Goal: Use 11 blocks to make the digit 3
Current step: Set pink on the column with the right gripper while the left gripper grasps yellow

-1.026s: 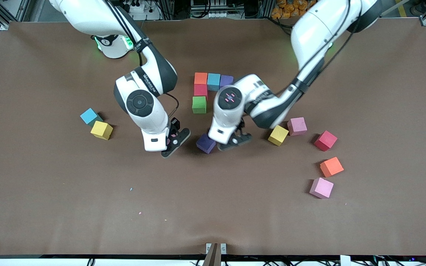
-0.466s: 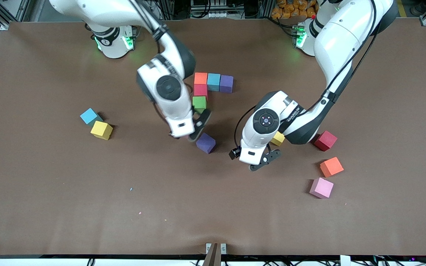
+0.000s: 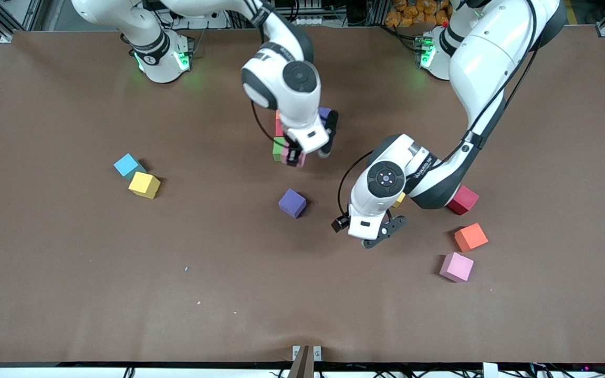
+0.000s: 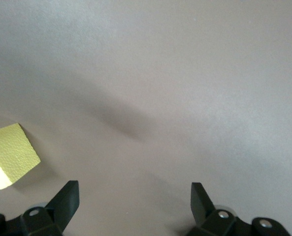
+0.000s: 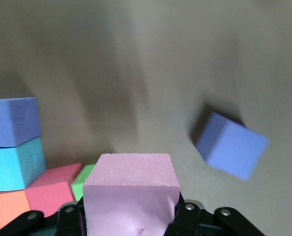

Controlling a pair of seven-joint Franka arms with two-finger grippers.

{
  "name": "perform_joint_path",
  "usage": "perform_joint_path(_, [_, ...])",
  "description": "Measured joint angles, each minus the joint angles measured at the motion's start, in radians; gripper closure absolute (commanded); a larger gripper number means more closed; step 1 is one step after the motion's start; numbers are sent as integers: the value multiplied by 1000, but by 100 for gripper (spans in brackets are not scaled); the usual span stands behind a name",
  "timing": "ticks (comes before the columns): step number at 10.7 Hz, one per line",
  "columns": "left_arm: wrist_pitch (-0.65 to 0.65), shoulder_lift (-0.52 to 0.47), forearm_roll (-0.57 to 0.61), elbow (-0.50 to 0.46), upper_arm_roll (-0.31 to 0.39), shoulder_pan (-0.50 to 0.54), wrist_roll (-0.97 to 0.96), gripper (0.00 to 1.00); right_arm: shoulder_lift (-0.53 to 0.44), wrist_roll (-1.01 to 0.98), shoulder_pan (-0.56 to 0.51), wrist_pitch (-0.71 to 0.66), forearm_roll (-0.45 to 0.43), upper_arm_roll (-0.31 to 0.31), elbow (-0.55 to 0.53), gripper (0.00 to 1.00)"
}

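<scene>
My right gripper [image 3: 296, 155] is shut on a pink block [image 5: 131, 189] and hangs over the green block [image 3: 277, 149] of the block figure. The arm hides part of that figure; red [image 3: 278, 127] and purple [image 3: 325, 112] blocks show beside it. The right wrist view shows the figure's purple [image 5: 13, 120], light blue [image 5: 13, 164], red [image 5: 49, 189], green [image 5: 84, 179] and orange [image 5: 5, 209] blocks. A loose purple block [image 3: 292, 203] lies nearer the front camera. My left gripper [image 3: 381, 234] is open over bare table, beside a yellow block [image 4: 10, 157].
Loose blocks lie toward the left arm's end: red [image 3: 462, 200], orange [image 3: 471, 237] and pink [image 3: 456, 266]. Toward the right arm's end sit a light blue block [image 3: 125, 165] and a yellow one [image 3: 144, 185]. The brown table [image 3: 176, 273] runs wide below.
The right arm has carried the pink block from beside the loose purple block up to the figure. The left arm has drawn away from the purple block toward the yellow one.
</scene>
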Motion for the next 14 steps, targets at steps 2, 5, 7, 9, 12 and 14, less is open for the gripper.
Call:
perform_joint_path(2, [-20,-1,0,2,10,25,7,0,5,-74,35,96,-5,0,-60,83])
perform_joint_path(5, [-126,-14,0,2,10,35,21,0,23,-96,66,155,-7,0,-109,83])
perform_joint_path(7, [-170,-54,1,-34,11,50,21,0,48,-96,82,177,-7,0,-112,83])
perform_joint_path(9, [-176,-132,1,-124,10,74,21,0,71,-96,86,197,-7,-1,-112,83])
perform_joint_path(12, [-97,-223,1,-279,-15,142,21,0,88,-93,84,234,-7,-8,-136,84])
perform_joint_path(14, [40,-266,1,-393,-43,203,19,0,93,-83,81,257,-7,-13,-156,84])
